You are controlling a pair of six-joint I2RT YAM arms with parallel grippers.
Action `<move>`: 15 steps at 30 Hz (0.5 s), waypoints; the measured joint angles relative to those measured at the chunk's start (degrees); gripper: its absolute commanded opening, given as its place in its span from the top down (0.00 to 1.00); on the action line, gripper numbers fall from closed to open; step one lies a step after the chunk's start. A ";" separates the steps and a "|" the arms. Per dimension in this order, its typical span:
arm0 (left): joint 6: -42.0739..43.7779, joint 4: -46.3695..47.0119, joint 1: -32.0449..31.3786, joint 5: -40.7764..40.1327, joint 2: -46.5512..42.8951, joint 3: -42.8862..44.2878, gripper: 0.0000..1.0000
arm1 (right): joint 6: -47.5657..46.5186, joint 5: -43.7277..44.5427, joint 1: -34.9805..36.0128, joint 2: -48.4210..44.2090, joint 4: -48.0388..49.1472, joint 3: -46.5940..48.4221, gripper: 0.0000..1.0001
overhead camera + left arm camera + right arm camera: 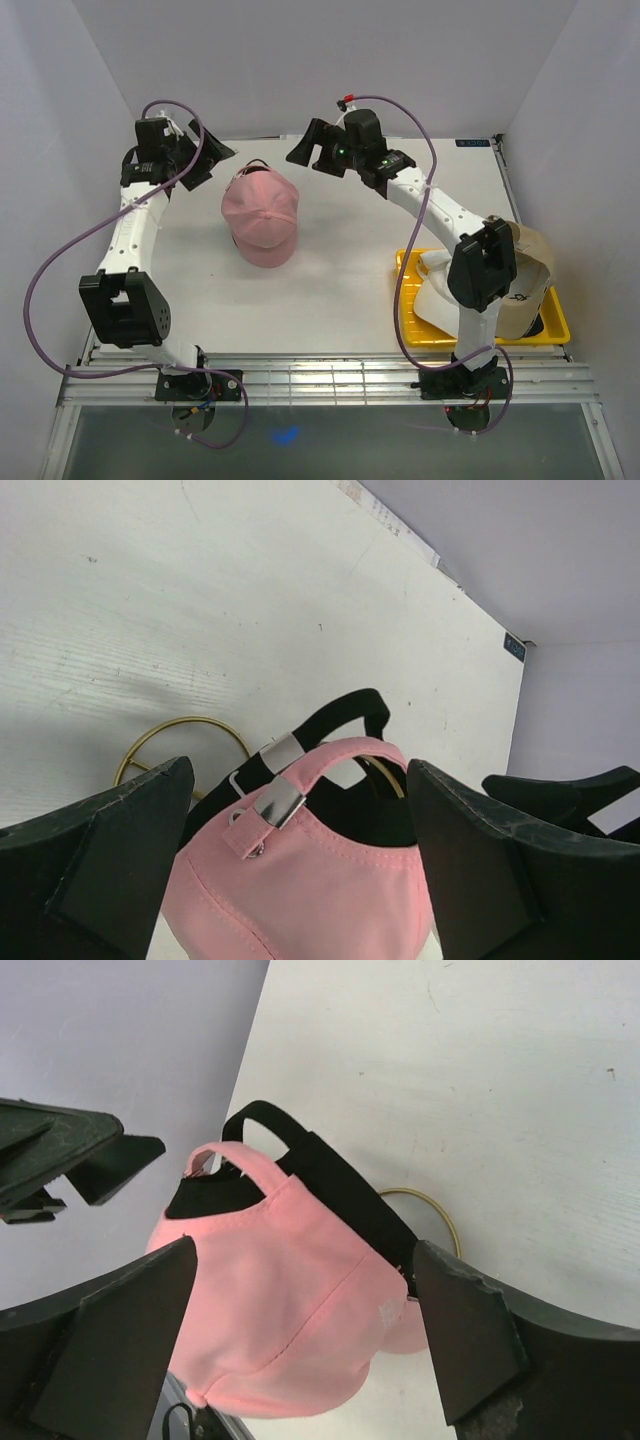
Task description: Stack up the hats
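Observation:
A pink hat (262,218) sits left of the table's middle, on top of a black hat (350,712) whose strap shows behind it. Both rest over a gold wire stand (185,726). My left gripper (212,165) hovers open just left of the pink hat's back, its strap (300,770) lying between the jaws untouched. My right gripper (310,160) hangs open to the right of the hat, and the pink hat (290,1300) shows below its jaws. A white hat (435,290) and a tan hat (530,265) lie in the yellow tray, partly hidden by the right arm.
The yellow tray (555,325) stands at the table's near right corner. The gold stand's ring (440,1210) lies on the table under the hats. White walls close in the back and both sides.

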 measured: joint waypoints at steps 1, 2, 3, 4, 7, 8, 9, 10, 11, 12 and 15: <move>0.31 -0.09 0.00 0.04 -0.55 0.13 0.02 | -0.57 -0.33 0.09 -0.85 0.07 -0.46 0.09; 0.72 -0.17 0.00 0.22 -1.14 0.22 0.02 | -1.25 -0.48 0.22 -1.46 -0.07 -0.55 0.10; 1.29 -0.31 0.00 0.48 -1.86 0.26 0.02 | -2.23 -0.63 0.44 -2.05 -0.02 -0.55 0.11; 1.84 -0.50 0.00 0.90 -2.64 0.31 0.02 | -3.30 -0.79 0.79 -2.62 -0.04 -0.55 0.13; 3.58 -1.20 0.00 2.95 -4.96 0.50 0.02 | -6.69 -0.92 2.54 -3.78 -0.11 -0.52 0.19; 4.13 -1.36 0.00 3.56 -5.66 0.50 0.03 | -7.91 -0.85 3.32 -3.87 -0.20 -0.44 0.21; 4.70 -1.44 -0.04 4.09 -6.27 0.50 0.03 | -9.18 -0.76 4.24 -3.85 -0.66 -0.09 0.22; 5.22 -1.46 -0.20 4.59 -6.84 0.50 0.04 | -10.40 -0.44 5.20 -3.76 -1.14 0.13 0.22; 5.75 -1.53 -0.37 4.92 -7.32 0.48 0.04 | -11.47 -0.15 6.12 -3.61 -2.01 0.63 0.22; 6.23 -1.51 -0.70 5.11 -7.72 0.39 0.04 | -12.52 0.13 6.86 -3.08 -3.19 1.66 0.22; 7.45 -1.20 -2.51 5.64 -8.26 -0.74 0.05 | -15.19 0.79 8.96 -0.20 -4.96 6.19 0.22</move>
